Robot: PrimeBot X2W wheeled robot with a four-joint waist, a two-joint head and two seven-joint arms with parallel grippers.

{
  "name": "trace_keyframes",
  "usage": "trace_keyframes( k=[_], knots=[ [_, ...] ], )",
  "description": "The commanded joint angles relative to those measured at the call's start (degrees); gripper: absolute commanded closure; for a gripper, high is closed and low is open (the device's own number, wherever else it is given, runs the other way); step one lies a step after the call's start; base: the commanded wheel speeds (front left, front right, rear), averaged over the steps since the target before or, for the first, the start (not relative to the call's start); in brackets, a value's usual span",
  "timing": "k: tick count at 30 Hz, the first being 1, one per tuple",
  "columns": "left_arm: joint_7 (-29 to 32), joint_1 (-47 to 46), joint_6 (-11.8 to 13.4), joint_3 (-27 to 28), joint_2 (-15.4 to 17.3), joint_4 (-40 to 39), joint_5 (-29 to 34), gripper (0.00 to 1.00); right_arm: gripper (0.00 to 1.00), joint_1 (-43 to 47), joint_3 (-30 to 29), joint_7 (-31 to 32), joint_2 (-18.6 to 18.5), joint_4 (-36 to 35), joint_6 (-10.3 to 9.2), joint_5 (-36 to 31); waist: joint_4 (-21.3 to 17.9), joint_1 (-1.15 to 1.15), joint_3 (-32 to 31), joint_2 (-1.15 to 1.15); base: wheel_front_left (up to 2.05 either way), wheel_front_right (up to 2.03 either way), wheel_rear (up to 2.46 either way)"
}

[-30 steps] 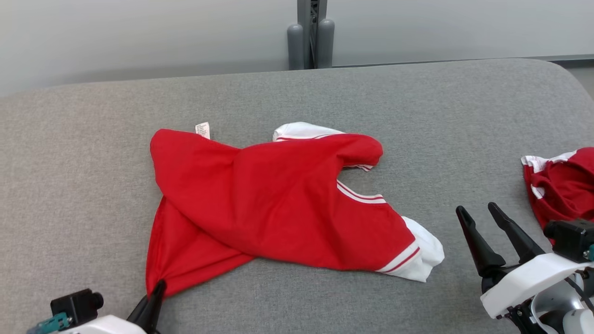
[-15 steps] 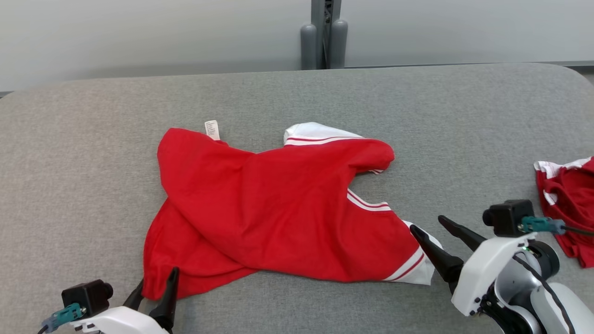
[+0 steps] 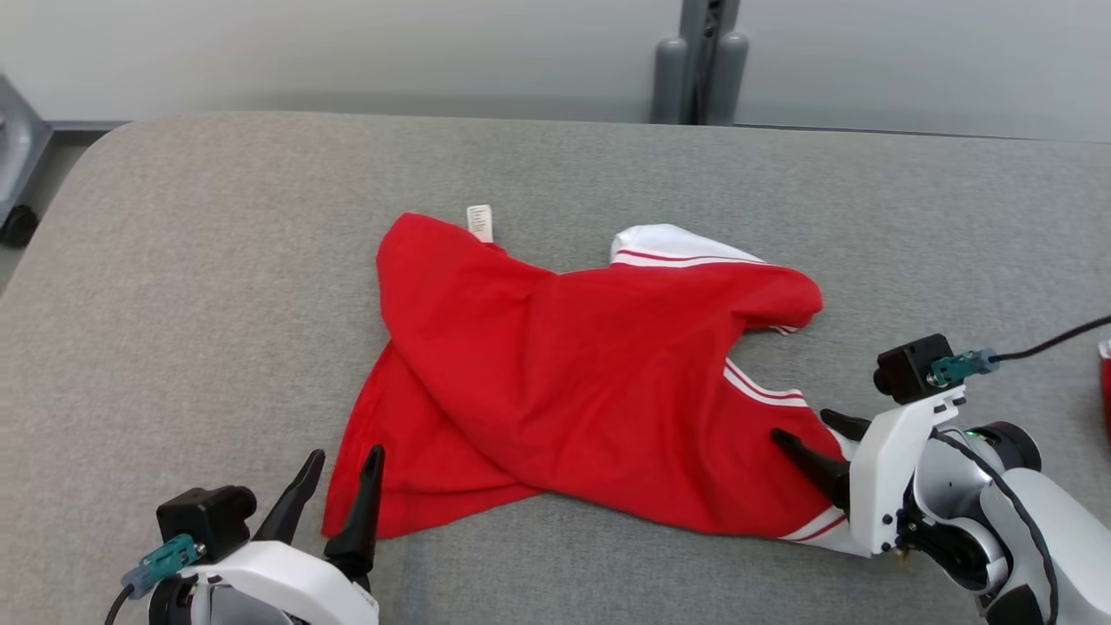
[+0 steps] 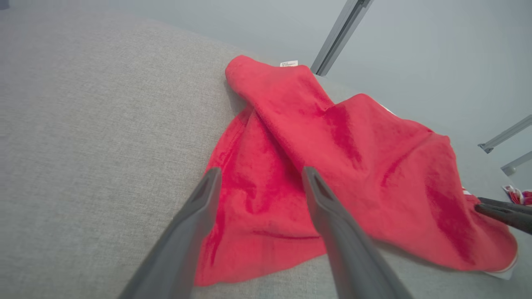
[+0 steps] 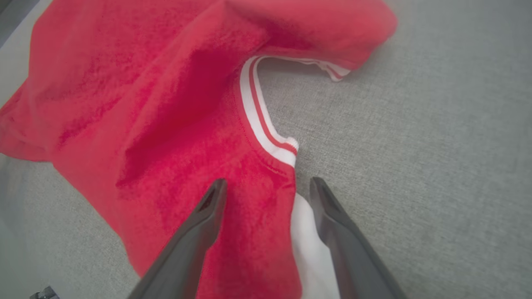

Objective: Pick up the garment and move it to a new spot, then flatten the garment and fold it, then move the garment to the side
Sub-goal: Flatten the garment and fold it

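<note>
Big grey padded table [image 3: 217, 260] across the whole scene, and the red garment [image 3: 564, 373] lies crumpled near its middle, one fold thrown over another, white striped trim showing at the neckline and at both sleeves. Over on the right, the right gripper [image 3: 800, 425] is down at the garment's near sleeve, fingers apart. The right wrist view has it [image 5: 267, 180] straddling the edge there: one finger over red cloth, the other beside the white cuff, nothing pinched. On the left, the left gripper [image 3: 345, 453] sits at the garment's near corner, fingers spread as well. From its own camera [image 4: 261, 170] both tips lie over the red hem; whether they touch the cloth, can't tell. Behind the table's far edge, a grey post [image 3: 699, 61] stands upright against the pale wall. At the far right edge, a sliver of a second red cloth [image 3: 1104, 373], well apart from the garment. Smallest of all: a white label [image 3: 479, 221] poking out at the garment's far corner.
</note>
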Motion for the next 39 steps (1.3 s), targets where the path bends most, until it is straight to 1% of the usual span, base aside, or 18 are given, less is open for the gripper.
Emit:
trace_keyframes(
  k=[1, 2, 6, 7, 12, 14, 18, 20, 22, 25, 29, 33, 37, 38, 39],
  knots=[
    [-0.2, -1.0, 0.3, 0.1, 0.2, -0.4, 0.6, 0.0, 0.14, -0.6, 0.4, 0.5, -0.5, 0.8, 0.0, 0.6, 0.9, 0.0, 0.2, 0.0, 0.0, 0.0, 0.0],
    [-0.2, -1.1, 0.5, 0.0, 0.2, -0.8, 0.8, 0.0, 0.5, -1.1, 1.2, 0.7, -0.7, 1.4, 0.0, 1.0, 1.3, 0.0, 0.2, 0.0, 0.0, 0.0, 0.0],
    [-0.3, -0.9, 1.1, -0.1, 0.2, -1.9, 1.3, 0.0, 0.73, -2.6, 3.5, 0.7, -1.6, 3.0, 0.0, 2.5, 2.5, 0.0, 0.2, 0.0, 0.0, 0.0, 0.0],
    [-0.3, -0.7, 1.3, -0.1, 0.2, -2.0, 1.4, 0.0, 0.99, -2.9, 3.9, 0.3, -1.7, 3.2, 0.0, 2.9, 2.7, 0.0, 0.2, 0.0, 0.0, 0.0, 0.0],
    [-0.5, 0.3, 1.6, 0.0, 0.6, -2.5, 1.4, 0.0, 1.0, -4.6, 5.0, -1.5, -2.8, 3.8, 0.0, 4.9, 3.1, 0.0, 0.0, 0.0, 0.0, 0.0, 0.0],
    [-0.5, 0.5, 1.7, 0.1, 0.7, -2.6, 1.4, 0.0, 1.0, -5.3, 4.4, -3.0, -3.0, 4.0, 0.0, 5.7, 3.1, 0.0, -0.1, 0.0, 0.0, 0.0, 0.0],
    [-0.6, 0.4, 1.8, 0.1, 0.7, -3.0, 1.7, 0.0, 1.0, -7.6, 0.6, -6.8, -2.2, 5.1, 0.0, 8.2, 2.8, 0.0, 0.1, 0.0, 0.0, 0.0, 0.0],
    [-0.7, 0.0, 1.6, 0.0, 0.6, -3.2, 1.8, 0.0, 1.0, -9.3, -2.0, -8.6, -1.7, 6.8, 0.0, 8.9, 2.7, 0.0, 0.3, 0.0, 0.0, 0.0, 0.0],
    [-0.7, -0.3, 1.4, -0.1, 0.5, -3.5, 2.0, 0.0, 1.0, -10.8, -4.7, -9.6, -1.0, 9.4, 0.0, 9.6, 2.7, 0.0, 0.5, 0.0, 0.0, 0.0, 0.0],
    [-0.6, -0.8, 1.1, -0.5, 0.3, -3.7, 2.5, 0.0, 1.0, -13.5, -8.1, -8.8, 0.3, 13.4, 0.0, 11.3, 3.1, 0.0, 0.9, 0.0, 0.0, 0.0, 0.0],
    [-0.5, -1.2, 0.9, -1.2, -0.3, -3.5, 2.8, 0.0, 1.0, -15.5, -8.1, -7.7, 0.6, 15.6, 0.0, 10.6, 3.7, 0.0, 1.1, 0.0, 0.0, 0.0, 0.0],
    [-0.7, -1.1, 0.5, -1.6, -0.8, -3.1, 2.9, 0.0, 1.0, -15.7, -7.3, -7.2, 0.1, 17.1, 0.0, 9.3, 3.6, 0.0, 1.1, 0.0, 0.0, 0.0, 0.0],
    [-0.6, -1.5, 0.3, -1.7, -0.8, -2.7, 3.0, 0.0, 1.0, -16.7, -7.5, -8.5, 0.4, 20.3, 0.0, 7.6, 3.4, 0.0, 1.4, 0.0, 0.0, 0.0, 0.0],
    [-0.6, -1.6, 0.3, -1.7, -0.8, -2.7, 3.0, 0.0, 0.69, -17.1, -7.2, -9.1, 0.6, 21.2, 0.0, 6.9, 3.3, 0.0, 1.5, 0.0, 0.0, 0.0, 0.0],
    [-0.6, -1.6, 0.3, -1.7, -0.8, -2.7, 3.0, 0.0, 0.69, -17.1, -7.2, -9.1, 0.6, 21.2, 0.0, 6.9, 3.3, 0.0, 1.5, 0.0, 0.0, 0.0, 0.0]
  ],
)
